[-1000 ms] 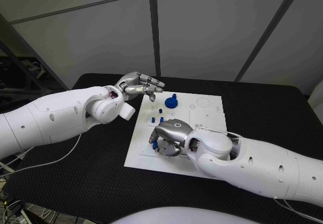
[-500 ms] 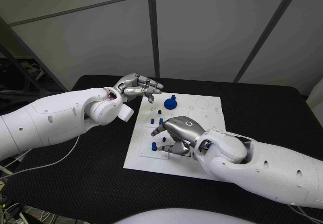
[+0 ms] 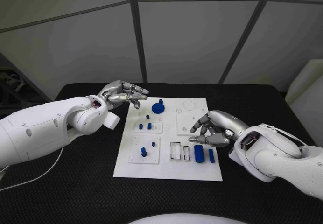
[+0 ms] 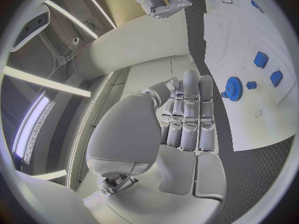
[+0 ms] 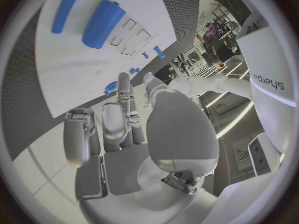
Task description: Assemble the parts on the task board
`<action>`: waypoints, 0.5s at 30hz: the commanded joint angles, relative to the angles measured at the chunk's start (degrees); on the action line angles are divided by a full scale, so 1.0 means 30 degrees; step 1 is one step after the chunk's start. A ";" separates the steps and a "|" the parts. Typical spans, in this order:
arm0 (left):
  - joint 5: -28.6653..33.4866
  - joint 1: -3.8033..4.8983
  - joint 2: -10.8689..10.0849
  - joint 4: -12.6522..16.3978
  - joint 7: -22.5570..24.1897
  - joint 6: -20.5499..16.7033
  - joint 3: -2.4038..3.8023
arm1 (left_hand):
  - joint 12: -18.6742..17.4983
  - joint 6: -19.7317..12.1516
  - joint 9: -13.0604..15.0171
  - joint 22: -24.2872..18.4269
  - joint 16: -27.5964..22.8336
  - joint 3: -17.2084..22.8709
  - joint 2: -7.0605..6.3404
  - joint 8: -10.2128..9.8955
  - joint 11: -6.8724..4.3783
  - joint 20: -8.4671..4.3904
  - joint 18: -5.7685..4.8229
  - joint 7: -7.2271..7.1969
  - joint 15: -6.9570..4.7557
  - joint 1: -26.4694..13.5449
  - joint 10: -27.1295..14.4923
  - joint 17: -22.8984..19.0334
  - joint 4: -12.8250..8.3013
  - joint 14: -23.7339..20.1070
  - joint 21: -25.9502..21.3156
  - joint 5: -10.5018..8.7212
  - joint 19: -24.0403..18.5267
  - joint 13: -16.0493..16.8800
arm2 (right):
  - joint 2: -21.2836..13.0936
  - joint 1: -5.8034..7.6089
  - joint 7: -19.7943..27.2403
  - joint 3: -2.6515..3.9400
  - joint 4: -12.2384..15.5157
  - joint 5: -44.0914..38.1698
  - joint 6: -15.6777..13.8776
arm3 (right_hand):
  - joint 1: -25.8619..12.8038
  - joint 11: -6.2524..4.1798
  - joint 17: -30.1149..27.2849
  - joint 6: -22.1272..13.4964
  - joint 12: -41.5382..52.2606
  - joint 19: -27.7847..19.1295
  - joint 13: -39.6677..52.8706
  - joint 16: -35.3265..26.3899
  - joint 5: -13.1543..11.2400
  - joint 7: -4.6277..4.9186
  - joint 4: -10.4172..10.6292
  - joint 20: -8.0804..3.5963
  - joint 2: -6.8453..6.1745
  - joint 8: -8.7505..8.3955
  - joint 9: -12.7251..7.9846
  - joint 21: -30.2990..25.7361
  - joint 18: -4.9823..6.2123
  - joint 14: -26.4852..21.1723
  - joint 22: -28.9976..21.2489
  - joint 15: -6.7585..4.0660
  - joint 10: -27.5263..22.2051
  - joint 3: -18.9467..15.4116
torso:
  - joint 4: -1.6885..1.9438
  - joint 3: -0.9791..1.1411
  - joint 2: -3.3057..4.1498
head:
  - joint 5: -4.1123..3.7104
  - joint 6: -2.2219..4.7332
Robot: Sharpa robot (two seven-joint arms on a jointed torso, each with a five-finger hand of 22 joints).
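Observation:
The white task board (image 3: 168,169) lies in the middle of the black table. A blue gear (image 3: 158,108) stands near its far edge, small blue pegs (image 3: 144,126) sit below it, and one peg (image 3: 143,151) stands in a square plate. A thick blue cylinder (image 3: 199,153) and a thin one (image 3: 211,155) lie at the near right. My left hand (image 3: 124,93) hovers over the board's far left corner, fingers together, holding nothing. My right hand (image 3: 215,128) hangs above the board's right side, fingers loosely bent, empty. The right wrist view shows both cylinders (image 5: 102,22) beyond the fingers (image 5: 118,119).
Black table (image 3: 67,182) surrounds the board on all sides. Grey wall panels stand behind the table's far edge. In the left wrist view the gear (image 4: 233,88) and blue parts (image 4: 261,59) lie past my left hand (image 4: 187,119).
The camera has shifted. My right hand has lifted off the board's near left part and moved to its right side, uncovering the two blue cylinders. The left hand stays over the far left corner.

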 commanded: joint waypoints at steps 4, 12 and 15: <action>0.0070 -0.0027 0.0059 0.0056 0.0083 0.0172 -0.0042 | -0.0038 -0.0101 -0.0021 0.0014 -0.0071 -0.0064 0.0065 -0.0074 -0.0045 0.0012 -0.0223 0.0072 0.0044 -0.0084 -0.0143 -0.0021 -0.0047 0.0045 -0.0094 -0.0043 -0.0097 0.0022 | -0.1142 -0.0057 -0.4293 0.0030 0.0683 0.1053 0.0465 | -0.0933 -0.0324 0.2046 -0.0026 1.1470 0.1971 1.2180 0.1366 0.0078 -0.0546 0.1231 -0.0513 0.0188 0.0876 0.2927 0.1152 -0.0570 0.0533 0.5023 -0.0484 0.0273 -0.1253 | -0.0164 -0.0072 -0.0059 | -0.0529 -0.0013; 0.0070 -0.0081 -0.0007 0.0096 0.0090 0.0167 -0.0070 | -0.0038 -0.0101 -0.0021 0.0014 -0.0071 -0.0064 0.0065 -0.0074 -0.0045 0.0012 -0.0223 0.0072 0.0044 -0.0084 -0.0143 -0.0021 -0.0047 0.0045 -0.0094 -0.0043 -0.0097 0.0022 | -0.1445 -0.0964 -0.6862 -0.0009 0.1033 -0.0591 0.1123 | -0.1685 -0.0432 0.3484 -0.1073 1.6271 0.1977 1.7703 0.2182 0.0184 -0.0408 0.1299 -0.0444 0.0277 0.1142 0.6219 0.1165 -0.0574 0.0651 0.5033 -0.0373 0.0027 -0.2316 | -0.0132 -0.0091 -0.0097 | -0.0627 -0.0144; 0.0070 -0.0089 -0.0009 0.0094 0.0099 0.0173 -0.0074 | -0.0038 -0.0101 -0.0021 0.0014 -0.0071 -0.0064 0.0065 -0.0074 -0.0045 0.0012 -0.0223 0.0072 0.0044 -0.0084 -0.0143 -0.0021 -0.0047 0.0045 -0.0094 -0.0043 -0.0097 0.0022 | -0.1229 -0.1305 -0.7414 -0.0014 0.1055 -0.0955 0.1217 | -0.1902 -0.0413 0.3553 -0.1218 1.6433 0.1977 1.7987 0.2222 0.0225 -0.0402 0.1309 -0.0425 0.0274 0.1121 0.6753 0.1165 -0.0574 0.0648 0.5033 -0.0364 -0.0012 -0.2563 | -0.0132 -0.0083 -0.0109 | -0.0563 -0.0161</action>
